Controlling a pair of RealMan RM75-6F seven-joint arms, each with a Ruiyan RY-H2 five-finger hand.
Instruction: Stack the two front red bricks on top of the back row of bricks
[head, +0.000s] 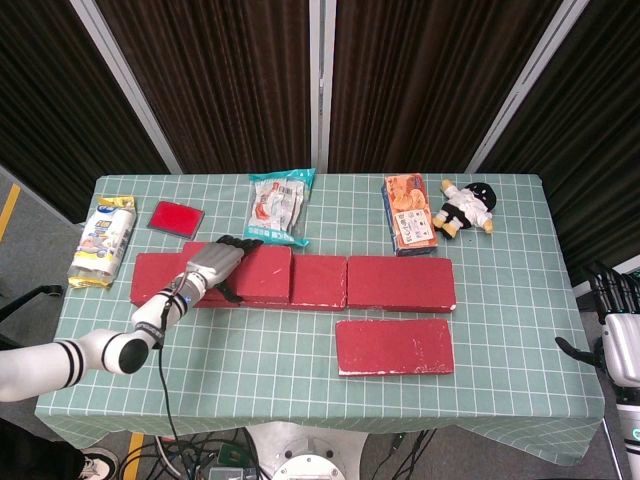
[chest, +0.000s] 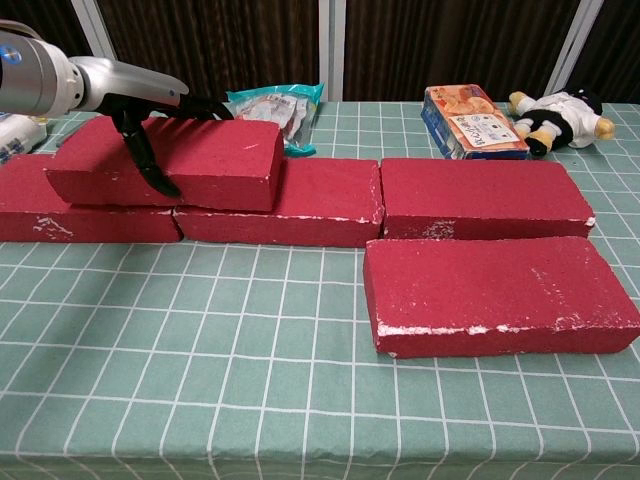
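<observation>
One red brick (chest: 170, 160) lies on top of the back row, across the joint of the left back brick (chest: 80, 218) and the middle back brick (chest: 300, 208). My left hand (chest: 150, 105) grips it, thumb down its front face and fingers over its top. In the head view the left hand (head: 210, 265) covers that stacked brick's (head: 262, 275) left half. The right back brick (head: 400, 283) has nothing on it. The other front brick (head: 394, 346) lies flat in front of it. Off the table's right edge, my right hand (head: 620, 335) holds nothing, its fingers apart.
Along the far side sit a snack bag (head: 279, 205), an orange box (head: 408, 215) and a small doll (head: 466, 207). A yellow-and-blue packet (head: 104, 240) and a flat red card (head: 176, 217) lie at the far left.
</observation>
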